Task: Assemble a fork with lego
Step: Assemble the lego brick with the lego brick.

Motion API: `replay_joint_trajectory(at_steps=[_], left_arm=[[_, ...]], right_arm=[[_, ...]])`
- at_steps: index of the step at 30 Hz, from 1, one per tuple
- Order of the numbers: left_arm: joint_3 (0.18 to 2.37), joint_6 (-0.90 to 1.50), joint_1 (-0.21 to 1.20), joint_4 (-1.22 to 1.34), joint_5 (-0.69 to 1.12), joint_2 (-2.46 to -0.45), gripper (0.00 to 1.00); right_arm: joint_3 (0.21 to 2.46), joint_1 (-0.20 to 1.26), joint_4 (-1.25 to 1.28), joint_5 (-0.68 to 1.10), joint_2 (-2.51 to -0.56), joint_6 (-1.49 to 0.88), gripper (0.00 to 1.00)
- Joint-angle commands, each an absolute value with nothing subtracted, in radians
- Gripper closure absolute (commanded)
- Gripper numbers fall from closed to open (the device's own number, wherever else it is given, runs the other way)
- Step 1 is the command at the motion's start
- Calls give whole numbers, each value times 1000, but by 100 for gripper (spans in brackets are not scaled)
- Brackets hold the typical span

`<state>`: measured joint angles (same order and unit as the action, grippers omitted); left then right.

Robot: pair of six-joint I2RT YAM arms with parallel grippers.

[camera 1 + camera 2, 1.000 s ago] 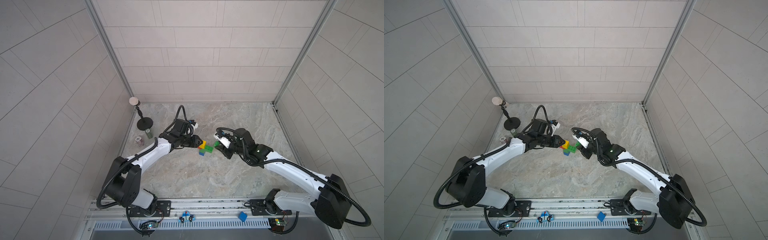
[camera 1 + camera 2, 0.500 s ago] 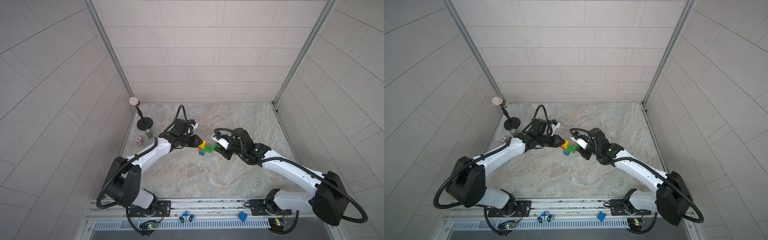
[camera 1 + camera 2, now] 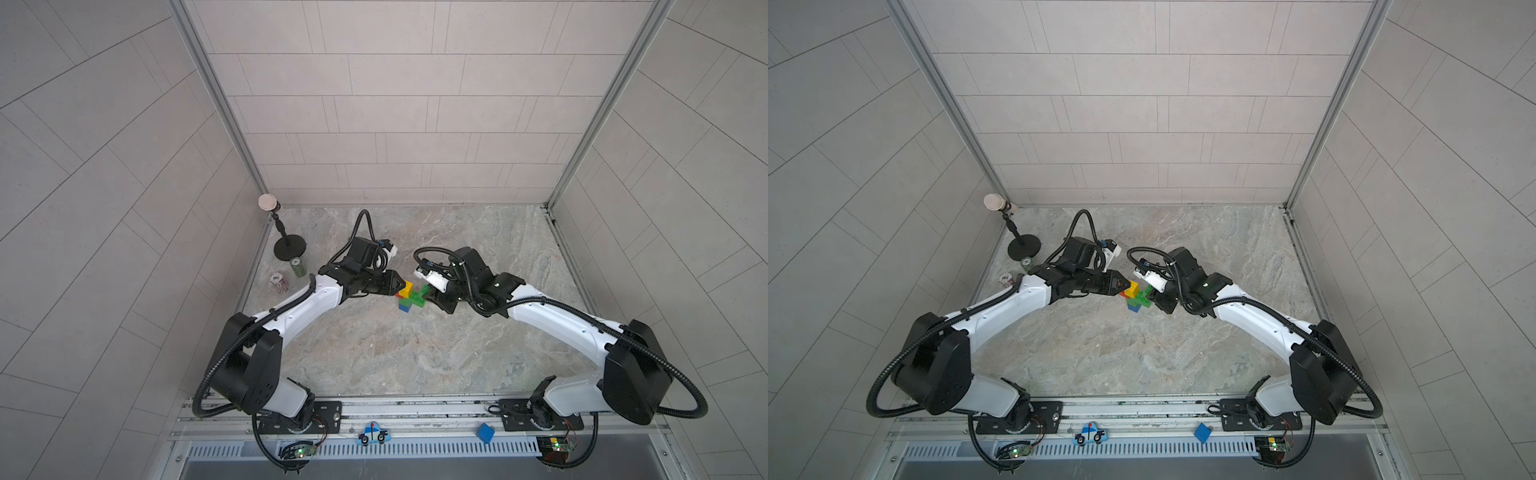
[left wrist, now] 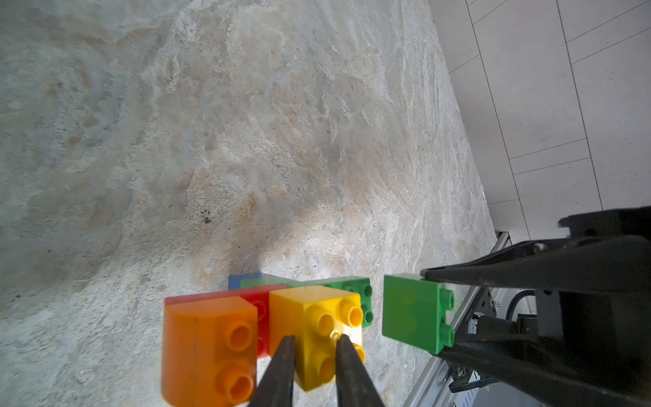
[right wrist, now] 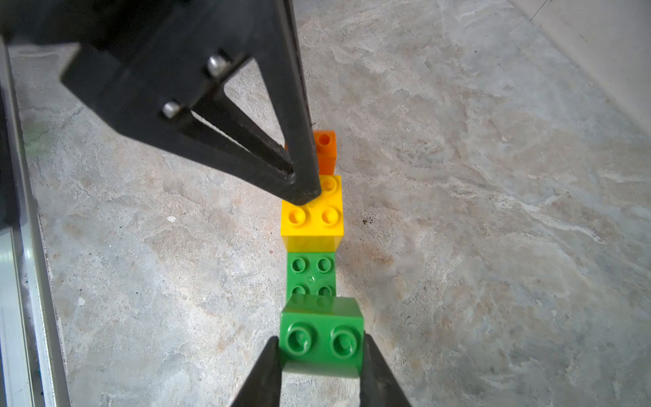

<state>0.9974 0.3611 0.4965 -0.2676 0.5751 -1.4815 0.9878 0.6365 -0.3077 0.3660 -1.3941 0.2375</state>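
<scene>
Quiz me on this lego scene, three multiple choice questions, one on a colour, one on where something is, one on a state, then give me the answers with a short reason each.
1. The held brick in the right hand is: A red; B green; C blue.
2. The left hand has its tips on: A the yellow brick; B the held brick; C the right hand.
3. Relative to the fork, the held brick is: A pressed on; B dropped beside it; C gripped, apart from it.

Answers:
1. B, both wrist views show it green.
2. A, the right wrist view shows the tips on the yellow studs.
3. C, the left wrist view shows a gap between them.
</scene>
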Motion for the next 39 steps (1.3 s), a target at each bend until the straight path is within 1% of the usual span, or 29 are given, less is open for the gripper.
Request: replay_joint_trajectory(at_steps=[1,23,32,39], left_arm=[[1027,334,509,-293,581,-1498,76],[1046,296,537,-345,545,-1504,75],[1048,291,542,-353,533,-1506,76],[1048,290,542,-356,532,-1504,75]], right_arm=[[999,639,-336,351,-1381,255,100],[967,640,-342,325,-1337,241,100],[974,644,-369,358,-1347,266,100],[983,679,-378,305,-1380,259,100]])
